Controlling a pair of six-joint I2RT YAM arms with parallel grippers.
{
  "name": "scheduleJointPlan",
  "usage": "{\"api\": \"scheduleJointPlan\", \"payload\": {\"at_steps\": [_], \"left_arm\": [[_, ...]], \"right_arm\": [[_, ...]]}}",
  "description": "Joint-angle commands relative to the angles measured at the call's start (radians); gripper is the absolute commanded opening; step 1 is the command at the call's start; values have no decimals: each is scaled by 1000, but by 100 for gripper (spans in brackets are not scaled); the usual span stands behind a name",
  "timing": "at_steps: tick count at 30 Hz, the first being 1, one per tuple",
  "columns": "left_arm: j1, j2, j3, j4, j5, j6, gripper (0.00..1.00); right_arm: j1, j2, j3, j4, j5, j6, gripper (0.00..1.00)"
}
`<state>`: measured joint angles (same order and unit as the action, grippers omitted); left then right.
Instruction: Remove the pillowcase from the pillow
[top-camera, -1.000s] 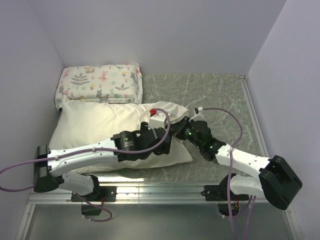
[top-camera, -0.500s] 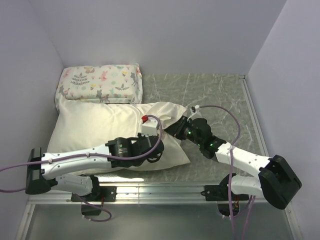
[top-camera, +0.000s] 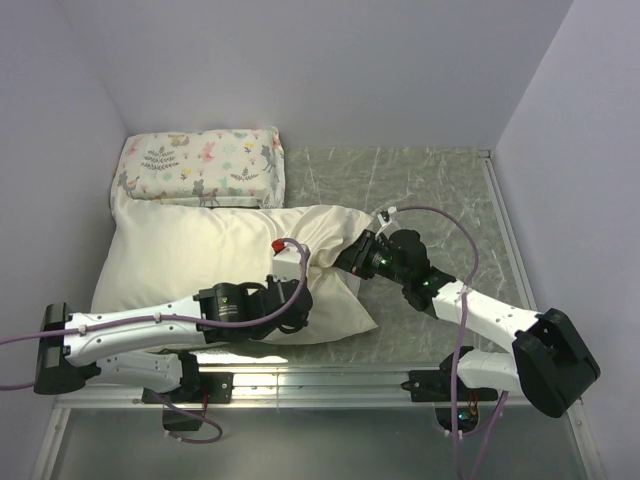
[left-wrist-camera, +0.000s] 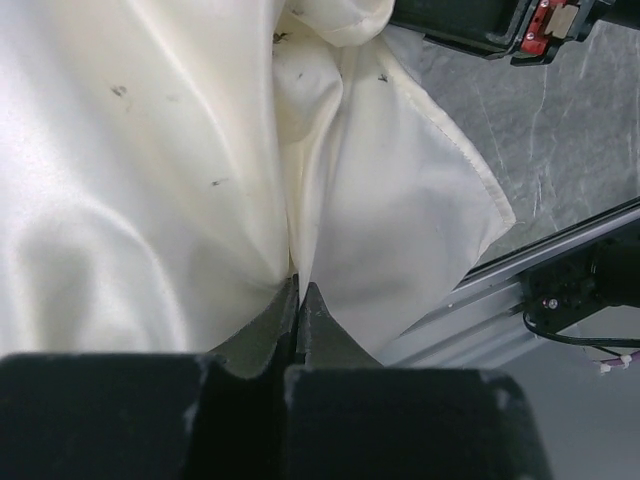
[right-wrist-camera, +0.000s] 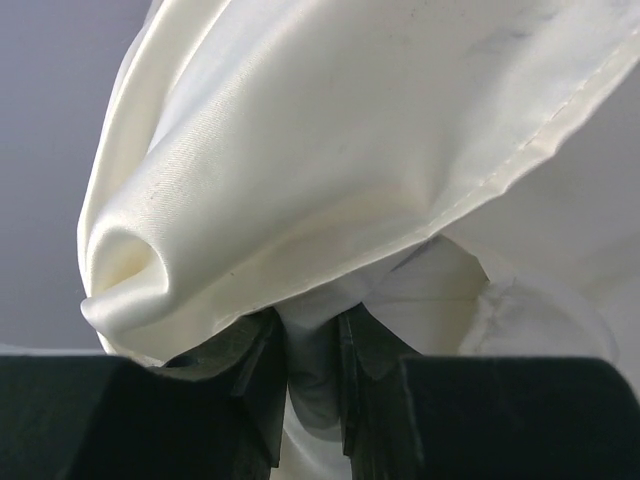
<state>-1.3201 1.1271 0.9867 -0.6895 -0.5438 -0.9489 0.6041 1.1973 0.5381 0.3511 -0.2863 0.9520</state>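
Note:
The cream pillowcase (top-camera: 190, 260) lies across the left half of the table with the pillow inside it. My left gripper (top-camera: 300, 270) rests on its right part, shut, pinching a raised fold of the cream cloth (left-wrist-camera: 150, 180) at the fingertips (left-wrist-camera: 298, 285). My right gripper (top-camera: 347, 262) is at the case's open right end. In the right wrist view the case's hemmed edge (right-wrist-camera: 330, 130) drapes over the jaws, and the right gripper (right-wrist-camera: 312, 325) is shut on a tuck of the whiter pillow (right-wrist-camera: 430, 300) beneath it. From above the pillow is hidden by the case.
A smaller printed pillow (top-camera: 200, 165) lies against the back wall at the left, touching the case. Grey marbled tabletop (top-camera: 430, 190) shows to the right. A metal rail (top-camera: 330, 380) runs along the near edge, and walls close in on the left, back and right.
The left gripper moved toward the near edge and closed on the pillowcase. The case's right end has bunched narrower. The right gripper stayed almost in place.

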Motion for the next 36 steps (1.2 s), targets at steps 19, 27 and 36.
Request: {"api": "scheduleJointPlan", "payload": {"at_steps": [19, 27, 36], "left_arm": [[-37, -73, 1, -280, 54, -65, 0], [-33, -24, -57, -236, 25, -82, 0], [53, 189, -86, 100, 56, 2, 1]], "right_arm": [[-345, -5, 138, -31, 42, -21, 10], [-376, 42, 215, -43, -17, -35, 7], [-294, -28, 149, -47, -63, -61, 5]]}}
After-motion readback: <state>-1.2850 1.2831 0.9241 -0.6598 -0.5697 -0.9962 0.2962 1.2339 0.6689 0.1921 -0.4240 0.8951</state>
